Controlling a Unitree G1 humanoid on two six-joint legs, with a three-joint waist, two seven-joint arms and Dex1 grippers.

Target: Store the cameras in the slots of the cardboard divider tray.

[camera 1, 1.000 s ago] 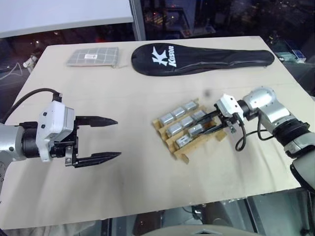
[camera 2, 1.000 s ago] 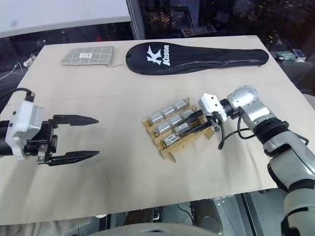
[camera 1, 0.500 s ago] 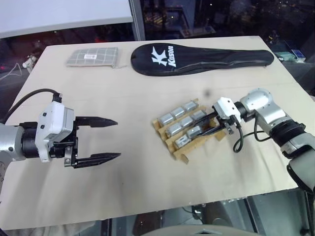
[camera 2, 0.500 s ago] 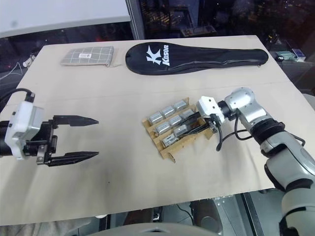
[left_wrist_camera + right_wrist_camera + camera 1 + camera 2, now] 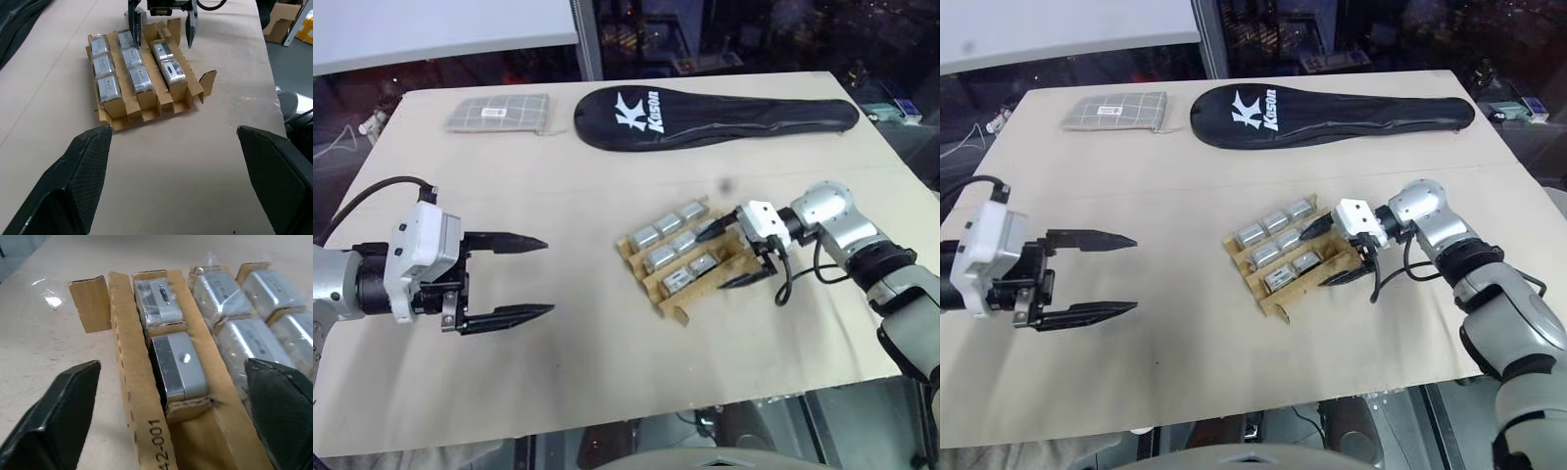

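Our right hand [image 5: 724,255] sits fingers apart, straddling the tray [image 5: 688,262] mid-surface; left hand [image 5: 504,278] hangs apart too, holding nothing. Eight cameras [image 5: 139,78] are slotted. Risk: backing out, a finger snags a cardboard ridge and drags the tray. Readable: "42-001" on the tray, "Kason" on the black case [image 5: 715,115].

Looks like a robotics lab or test bay to me, not anyone's home. There's a plain tan worktable [image 5: 607,372] with odd props laid out on it: a black racket cover [image 5: 715,116] and a grey gridded pad [image 5: 499,113]. Behind the table it's dark glass with shelves of clutter, and cardboard boxes [image 5: 288,19] sit on the floor off to one side.
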